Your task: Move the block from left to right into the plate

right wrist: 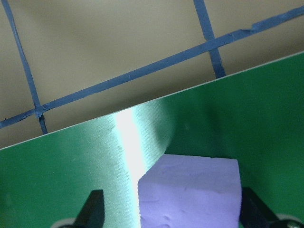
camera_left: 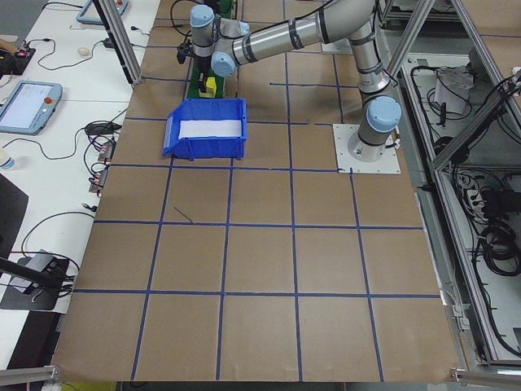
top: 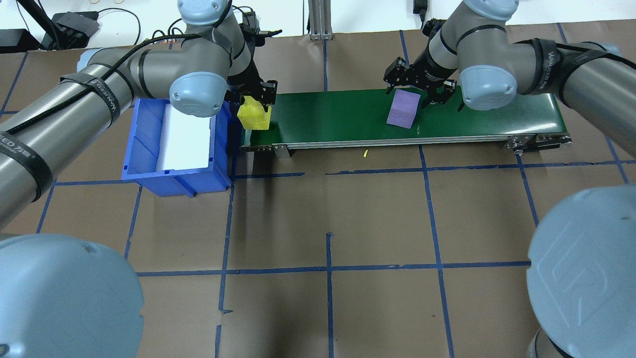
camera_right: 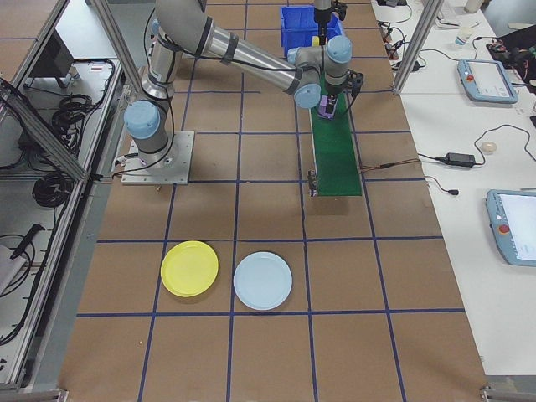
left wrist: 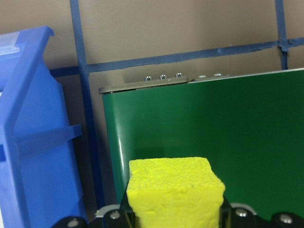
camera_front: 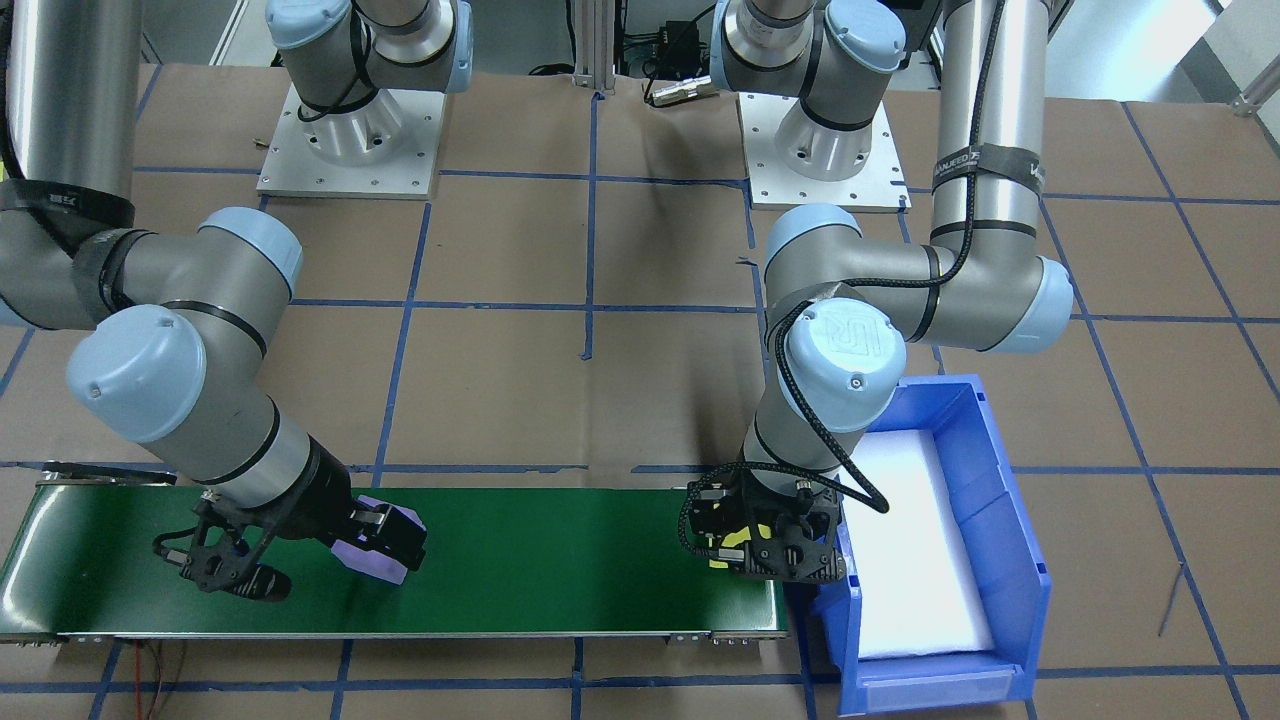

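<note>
Yellow foam fills the bottom of the left wrist view: the yellow block (left wrist: 175, 190) sits clamped between the fingers of the left hand (top: 253, 102), at the end of the green belt (top: 348, 117) that is just beside the blue bin (top: 149, 149). Further along the belt, toward its other end, the right hand (top: 421, 92) stands over the purple block (top: 402, 109). Its fingers are spread on both sides of that block, and a gap shows beside the block in the right wrist view, so I judge this hand as apart, not gripping.

The yellow plate (camera_right: 189, 268) is not near the belt. In the right side view it lies on the brown surface (top: 328, 223), well apart from the far end of the belt, on the robot's right, next to a pale blue plate (camera_right: 262, 280). So the plate lies away from the bin, beyond the purple block. The right arm is nearer to the plate than the left arm is. I think the block has to travel along the belt toward the right hand first.

The belt between the two blocks is free. Blue tape lines divide the surface into squares.
</note>
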Robot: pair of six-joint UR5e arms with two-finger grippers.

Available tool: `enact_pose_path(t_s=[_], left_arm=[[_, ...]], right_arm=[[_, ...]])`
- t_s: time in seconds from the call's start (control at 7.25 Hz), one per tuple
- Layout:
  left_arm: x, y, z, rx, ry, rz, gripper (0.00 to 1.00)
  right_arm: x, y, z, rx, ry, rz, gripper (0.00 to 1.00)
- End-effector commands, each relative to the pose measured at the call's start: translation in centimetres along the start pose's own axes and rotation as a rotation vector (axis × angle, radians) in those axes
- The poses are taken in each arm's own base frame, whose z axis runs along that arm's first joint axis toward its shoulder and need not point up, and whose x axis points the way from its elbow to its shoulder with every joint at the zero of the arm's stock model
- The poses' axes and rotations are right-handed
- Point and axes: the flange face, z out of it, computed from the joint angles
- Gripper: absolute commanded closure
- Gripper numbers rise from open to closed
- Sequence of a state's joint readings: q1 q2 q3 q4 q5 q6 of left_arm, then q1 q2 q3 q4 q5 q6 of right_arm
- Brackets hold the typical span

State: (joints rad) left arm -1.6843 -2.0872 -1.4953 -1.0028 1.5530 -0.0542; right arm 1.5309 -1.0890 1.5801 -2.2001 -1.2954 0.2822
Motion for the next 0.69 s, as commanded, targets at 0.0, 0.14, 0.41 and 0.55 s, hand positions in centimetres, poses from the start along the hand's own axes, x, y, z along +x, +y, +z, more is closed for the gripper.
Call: enact_pose_path(t_s=[0.0, 0.14, 0.41, 0.55], left_arm=[[0.1, -0.3, -1.1, 0.053, 0.006, -0.032, 0.09], [0.0, -0.2, -3.6, 0.09, 0.002, -0.015, 0.01], [-1.3, 2.3, -12.6, 0.097, -0.017, -0.029, 0.0], [-1.4, 3.8, -15.8, 0.086, -0.021, -0.031, 0.0]], right_arm=[[1.1, 0.8, 1.4, -0.022, 0.046, -0.064, 0.1], [2.5, 1.1, 2.0, -0.018, 0.159, -0.133, 0.4], [2.7, 0.3, -0.1, 0.02, 0.227, -0.235, 0.63], [3.9, -0.1, -2.4, 0.016, 0.278, -0.358, 0.63]])
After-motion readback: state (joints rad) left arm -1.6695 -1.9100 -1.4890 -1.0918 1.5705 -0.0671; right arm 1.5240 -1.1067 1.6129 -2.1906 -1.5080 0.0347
